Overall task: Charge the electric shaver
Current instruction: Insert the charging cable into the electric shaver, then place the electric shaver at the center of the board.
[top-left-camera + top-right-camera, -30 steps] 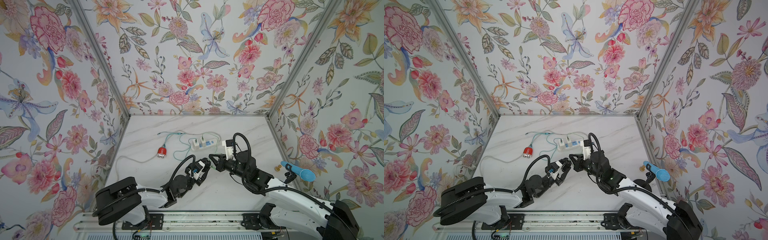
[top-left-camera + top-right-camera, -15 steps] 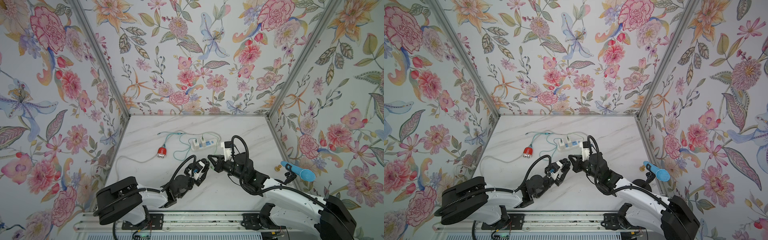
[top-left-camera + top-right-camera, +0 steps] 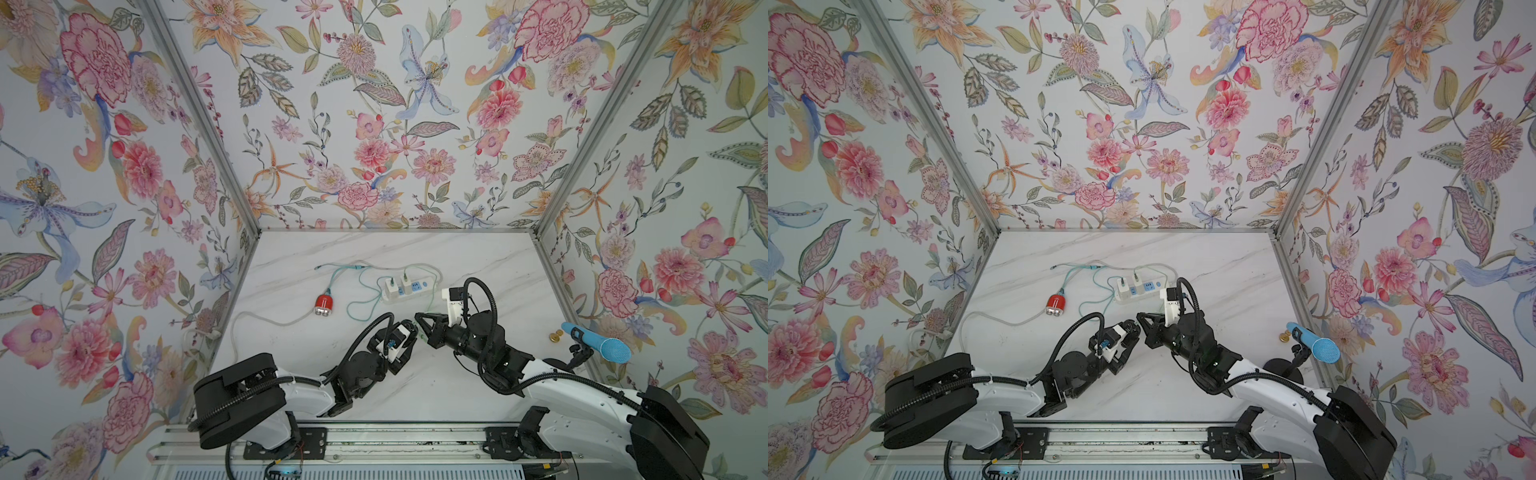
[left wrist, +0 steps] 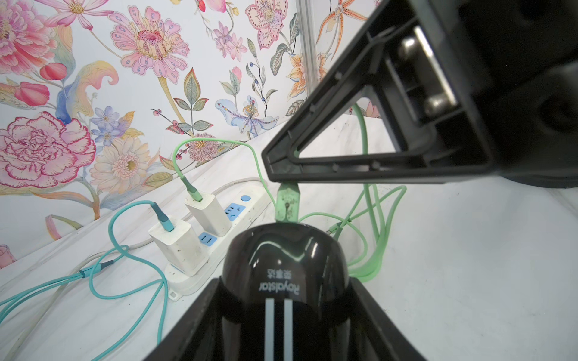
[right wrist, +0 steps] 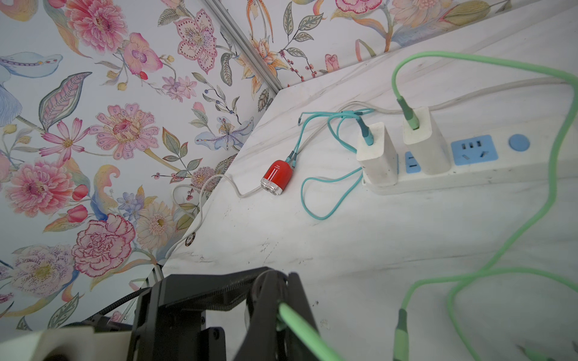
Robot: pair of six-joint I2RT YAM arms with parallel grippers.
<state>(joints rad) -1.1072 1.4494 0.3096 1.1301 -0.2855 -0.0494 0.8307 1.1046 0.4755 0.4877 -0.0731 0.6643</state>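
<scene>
**Right arm eases in on the held shaver**

Right gripper (image 3: 420, 327) now sits slightly closer to the left gripper (image 3: 406, 337) than a second ago; the left arm has shifted slightly lower, and nothing else on the marble table (image 3: 440, 395) has moved.

- Near edge: both arms reach in low from the rail, tips meeting near the table's middle in both top views.
- Left gripper: clamped on the black shaver (image 4: 284, 265), one finger on each flank. The shaver is off the table, rounded end pointing away from the wrist, toward the power strip.
- Right gripper: pinched tight on the green plug (image 4: 287, 200), seen from the left wrist just under the finger's tip. The plug's end meets the black shaver's rounded end; whether it is seated cannot be told.
- Green cable (image 4: 379, 250): loops loosely on the table beyond the plug, then runs back to a white adapter (image 4: 208, 215).
- Power strip (image 4: 253, 203): lies past the grippers and carries that adapter plus a second adapter (image 4: 176, 247), which feeds a teal cable (image 4: 125, 250).
- Red shaver (image 3: 323, 303): lies on the table to the left of the strip, well apart from both grippers; the teal cable reaches its end.
</scene>
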